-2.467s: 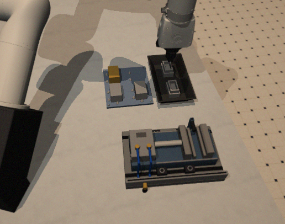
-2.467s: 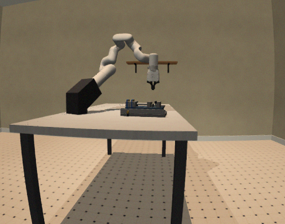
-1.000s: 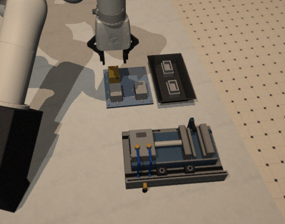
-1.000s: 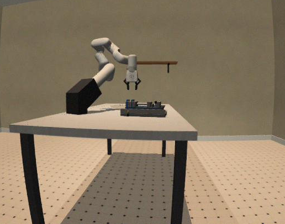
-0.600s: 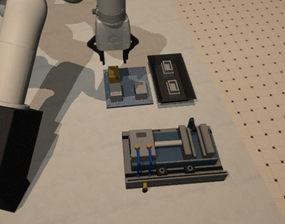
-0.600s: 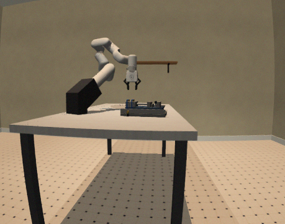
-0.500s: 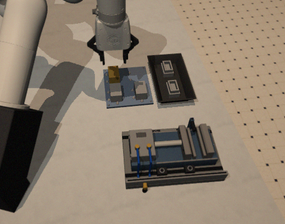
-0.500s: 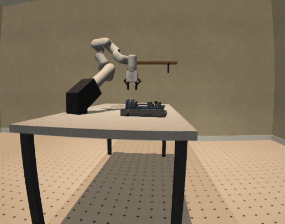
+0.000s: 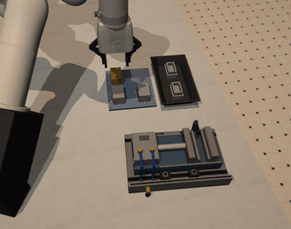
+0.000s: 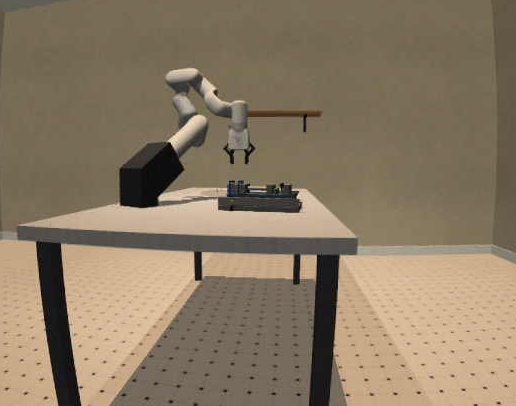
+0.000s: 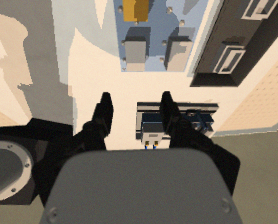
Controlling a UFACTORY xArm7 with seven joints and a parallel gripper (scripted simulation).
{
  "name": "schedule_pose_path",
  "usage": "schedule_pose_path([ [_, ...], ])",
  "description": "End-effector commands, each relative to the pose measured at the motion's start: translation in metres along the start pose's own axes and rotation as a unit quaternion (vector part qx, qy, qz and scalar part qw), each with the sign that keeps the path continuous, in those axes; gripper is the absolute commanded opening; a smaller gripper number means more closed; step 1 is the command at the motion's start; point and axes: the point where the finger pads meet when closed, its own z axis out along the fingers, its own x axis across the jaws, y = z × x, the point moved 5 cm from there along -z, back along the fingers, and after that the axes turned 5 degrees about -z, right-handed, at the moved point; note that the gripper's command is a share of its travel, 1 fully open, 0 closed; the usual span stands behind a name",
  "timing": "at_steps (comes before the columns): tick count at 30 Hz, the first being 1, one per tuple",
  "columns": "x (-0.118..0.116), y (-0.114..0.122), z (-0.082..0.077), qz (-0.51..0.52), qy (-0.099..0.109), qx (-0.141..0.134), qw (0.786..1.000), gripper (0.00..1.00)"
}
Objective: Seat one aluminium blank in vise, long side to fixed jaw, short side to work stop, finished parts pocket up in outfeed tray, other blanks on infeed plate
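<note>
The blue infeed plate [image 9: 131,89] holds a brass blank [image 9: 116,76] at its far left and two aluminium blanks, one at the left [image 9: 118,94] and one at the right [image 9: 144,92]. The plate also shows in the wrist view [image 11: 157,37]. The black outfeed tray [image 9: 174,79] holds two finished parts [image 9: 171,69] [image 9: 177,89], pockets up. The vise [image 9: 176,156] stands nearer the camera, its opening [image 9: 202,146] empty, with the work stop [image 9: 196,125] at its far end. My gripper [image 9: 117,61] is open and empty, high above the plate, over the left aluminium blank.
The robot base [image 9: 9,159] stands at the left. The table's right edge runs close beside the tray and vise. Small pins dot the infeed plate around the blanks. A wall shelf [image 10: 284,114] hangs behind the arm.
</note>
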Motion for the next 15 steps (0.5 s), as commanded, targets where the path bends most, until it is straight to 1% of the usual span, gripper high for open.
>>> schedule_pose_path([
  [1,0.001,0.0,0.005,0.0,0.002,0.0,1.0,0.69],
  [6,0.001,0.0,0.022,0.0,0.002,0.0,1.0,0.69],
  [15,0.001,0.0,0.062,0.0,0.002,0.0,1.0,0.69],
])
